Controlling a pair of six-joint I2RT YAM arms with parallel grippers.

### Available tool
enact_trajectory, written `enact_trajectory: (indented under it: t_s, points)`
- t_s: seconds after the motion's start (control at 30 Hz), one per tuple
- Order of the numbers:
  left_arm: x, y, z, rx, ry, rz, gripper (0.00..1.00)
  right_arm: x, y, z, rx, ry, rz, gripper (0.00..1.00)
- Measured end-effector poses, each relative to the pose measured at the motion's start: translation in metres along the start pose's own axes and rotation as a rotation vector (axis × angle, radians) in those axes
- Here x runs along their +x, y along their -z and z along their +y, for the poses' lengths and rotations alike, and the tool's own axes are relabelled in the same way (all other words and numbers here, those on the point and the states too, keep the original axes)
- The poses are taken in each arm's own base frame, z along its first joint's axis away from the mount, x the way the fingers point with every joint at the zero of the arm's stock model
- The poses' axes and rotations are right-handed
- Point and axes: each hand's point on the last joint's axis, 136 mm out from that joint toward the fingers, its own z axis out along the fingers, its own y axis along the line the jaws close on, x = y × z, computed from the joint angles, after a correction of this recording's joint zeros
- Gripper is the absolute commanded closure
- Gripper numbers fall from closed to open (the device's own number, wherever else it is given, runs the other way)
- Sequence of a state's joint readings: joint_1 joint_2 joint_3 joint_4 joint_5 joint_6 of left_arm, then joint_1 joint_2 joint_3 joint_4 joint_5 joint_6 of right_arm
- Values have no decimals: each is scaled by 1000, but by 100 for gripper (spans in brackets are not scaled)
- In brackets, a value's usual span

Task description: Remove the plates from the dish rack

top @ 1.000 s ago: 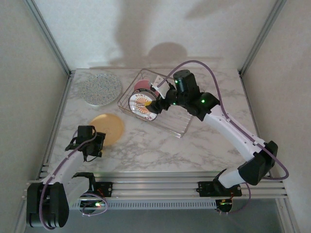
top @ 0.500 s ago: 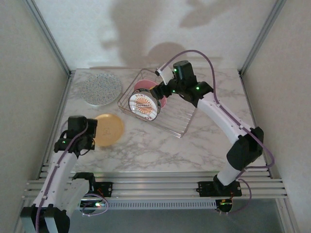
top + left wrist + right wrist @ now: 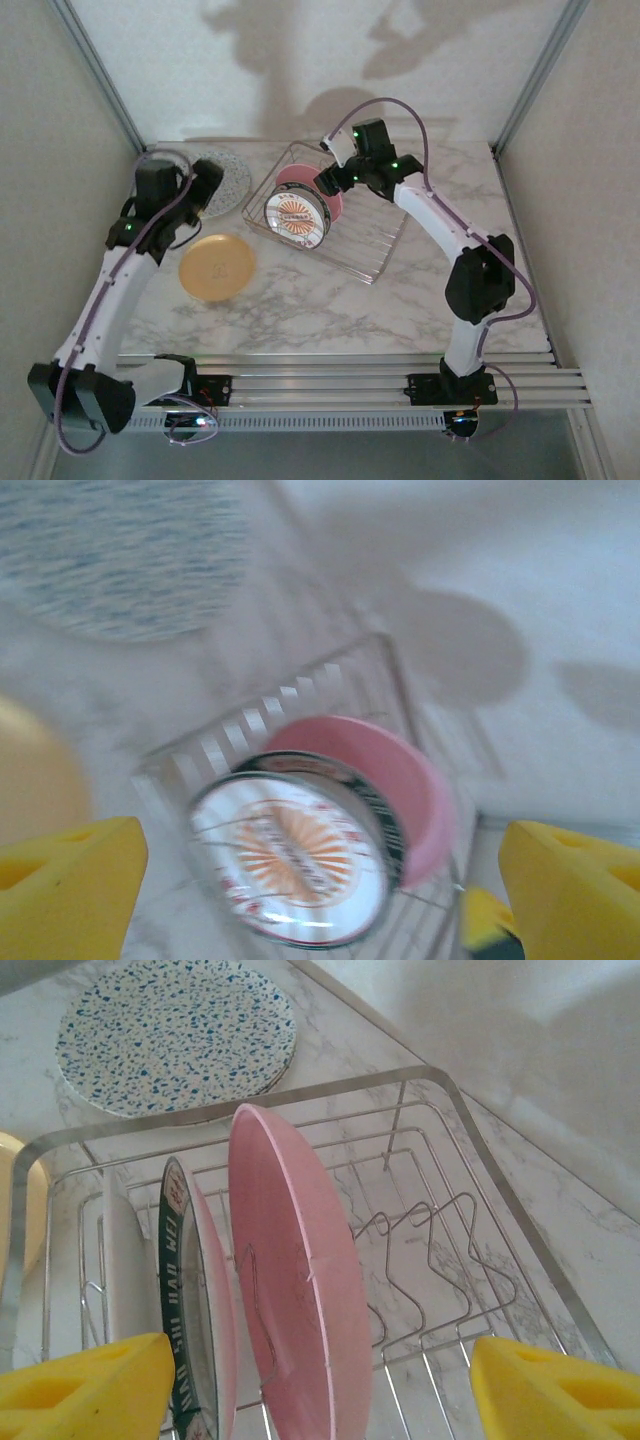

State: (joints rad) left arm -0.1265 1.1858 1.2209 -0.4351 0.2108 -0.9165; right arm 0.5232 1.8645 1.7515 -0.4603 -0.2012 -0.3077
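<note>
Swung up from beside the orange plate (image 3: 217, 267), the left pincer (image 3: 207, 185) now hangs over the near edge of the speckled plate (image 3: 228, 172) at the 10 o'clock corner of the tabletop (image 3: 300, 300). The right arm has stretched farther over the dish rack (image 3: 365, 245). In the left wrist view the left pincer (image 3: 320, 880) has its yellow fingertips (image 3: 70, 880) spread wide with nothing between them.

The speckled plate is round and flat, white with fine blue flecks, and lies on the marbled tabletop. The orange plate is plain and glossy and lies flat at 8 o'clock.

At the centre, toward 12 o'clock, sits the dish rack, a rectangle of thin silver wire with low sides and bent upright tines. Three plates stand on edge in its left end. The white plate (image 3: 295, 217) has an orange-brown sunburst emblem; the plate behind it has a dark rim band. The plain pink plate (image 3: 335, 207) stands just behind it, at its 1 o'clock. The right half of the rack holds bare tines.

Over these three hovers the right pincer (image 3: 328, 180), its yellow fingertips (image 3: 85, 1385) far apart, gripping nothing, with the pink plate's rim below the gap.
</note>
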Motion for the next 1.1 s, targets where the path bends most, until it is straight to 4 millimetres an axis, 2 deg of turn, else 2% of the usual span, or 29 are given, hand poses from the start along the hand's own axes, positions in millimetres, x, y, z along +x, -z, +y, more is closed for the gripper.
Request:
enact_trajectory:
  t_s: [0.1, 0.17, 0.23, 0.33, 0.6, 0.8, 1.1]
  points:
    - [9, -2, -46, 103, -122, 27, 11, 4, -11, -3, 2, 14, 20, 24]
    - [18, -2, -62, 144, -173, 44, 11, 6, -17, -6, 9, 21, 34, 27]
    - [27, -5, -70, 169, -209, 65, 11, 7, -25, -9, 14, 33, 44, 30]
    - [36, -11, -70, 169, -235, 90, 11, 8, -34, -13, 25, 39, 60, 34]
    - [40, -14, -71, 169, -258, 97, 12, 11, -53, -28, 73, 58, 97, 41]
    - [40, -14, -71, 172, -262, 95, 11, 16, -65, -27, 86, 72, 122, 43]
    - [40, -13, -73, 180, -263, 93, 12, 21, -79, -25, 134, 116, 158, 58]
